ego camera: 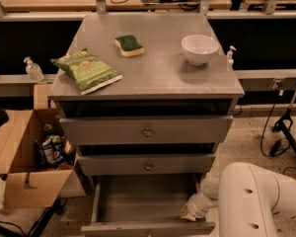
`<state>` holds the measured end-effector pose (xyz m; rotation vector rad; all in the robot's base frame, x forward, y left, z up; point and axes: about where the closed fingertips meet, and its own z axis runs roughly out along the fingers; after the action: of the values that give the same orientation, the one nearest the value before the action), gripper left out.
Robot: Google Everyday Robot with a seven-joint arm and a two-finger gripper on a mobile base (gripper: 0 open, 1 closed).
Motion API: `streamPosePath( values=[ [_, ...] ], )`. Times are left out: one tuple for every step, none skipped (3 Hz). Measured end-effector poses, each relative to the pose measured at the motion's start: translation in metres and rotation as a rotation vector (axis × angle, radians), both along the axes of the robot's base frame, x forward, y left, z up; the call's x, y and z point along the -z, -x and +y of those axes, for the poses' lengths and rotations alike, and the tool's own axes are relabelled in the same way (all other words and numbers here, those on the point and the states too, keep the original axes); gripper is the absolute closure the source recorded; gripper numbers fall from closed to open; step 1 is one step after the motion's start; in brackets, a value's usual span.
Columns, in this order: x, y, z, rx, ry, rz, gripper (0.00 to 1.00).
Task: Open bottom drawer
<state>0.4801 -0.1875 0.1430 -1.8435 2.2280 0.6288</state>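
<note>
The grey cabinet has three drawers. The bottom drawer is pulled well out toward me, its plain grey inside showing and its front panel at the lower edge of the view. Its knob just shows. My white arm comes in from the lower right. My gripper sits low at the drawer's right inner corner, just behind the front panel. The two drawers above, each with a small round knob, are pushed in.
On the cabinet top lie a green chip bag, a green and yellow sponge and a white bowl. An open cardboard box with clutter stands to the left. Cables and a stand are at right.
</note>
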Motion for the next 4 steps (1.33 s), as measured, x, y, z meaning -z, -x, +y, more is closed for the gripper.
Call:
streamPosePath(
  values=[
    [0.0,-0.0008,0.0,0.0,0.0,0.0,1.0],
    [0.0,-0.003,0.0,0.0,0.0,0.0,1.0],
    [0.0,-0.0042,0.0001,0.0,0.0,0.0,1.0],
    [-0.0003,-0.0044,0.0001,0.0,0.0,0.0,1.0]
  ],
)
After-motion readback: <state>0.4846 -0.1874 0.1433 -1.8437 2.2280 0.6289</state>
